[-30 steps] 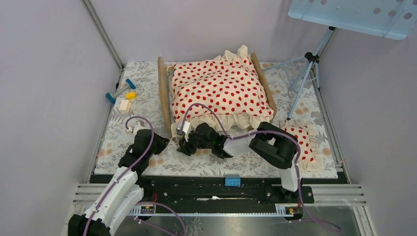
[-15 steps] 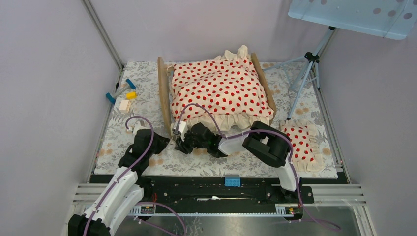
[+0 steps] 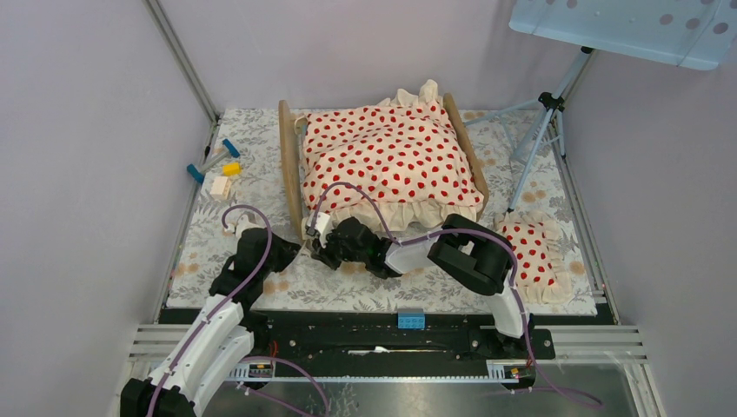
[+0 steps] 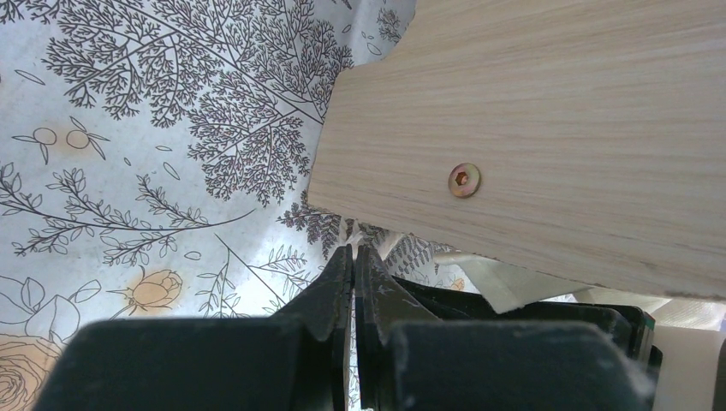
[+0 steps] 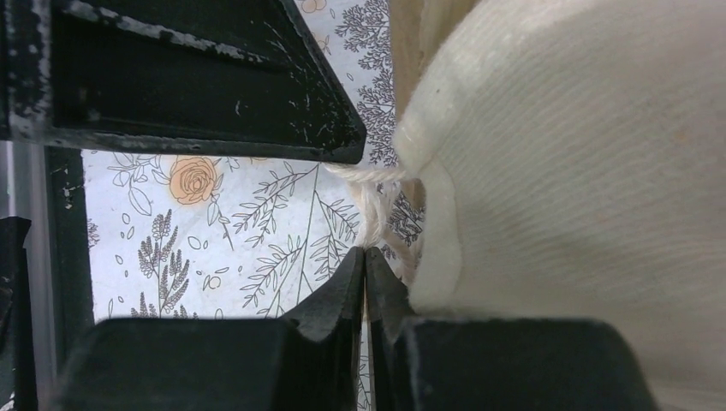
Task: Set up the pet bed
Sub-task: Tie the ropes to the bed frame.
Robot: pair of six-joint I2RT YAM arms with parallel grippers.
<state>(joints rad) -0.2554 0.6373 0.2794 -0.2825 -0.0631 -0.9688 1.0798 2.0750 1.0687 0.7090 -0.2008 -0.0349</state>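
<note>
The pet bed (image 3: 287,165) stands at the back middle of the mat, its light-wood end board (image 4: 548,128) filling the left wrist view. A cream red-dotted blanket (image 3: 391,156) lies bunched over it and hides the mattress. My right gripper (image 3: 320,252) reaches left to the bed's near left corner. In the right wrist view its jaws (image 5: 365,253) are shut, with a cream tie cord at the tips. My left gripper (image 4: 353,248) is shut and holds the end of a thin cream cord, just below the board's corner.
A small red-dotted pillow (image 3: 530,248) lies on the floral mat (image 3: 217,226) at the right. Small toy pieces (image 3: 215,165) sit at the far left. A tripod (image 3: 539,139) stands at the back right. The left arm's black body (image 5: 188,77) is close to my right gripper.
My right gripper edged left toward the bed's near corner and closed its jaws on the cream tie cord. The left arm has not moved.
</note>
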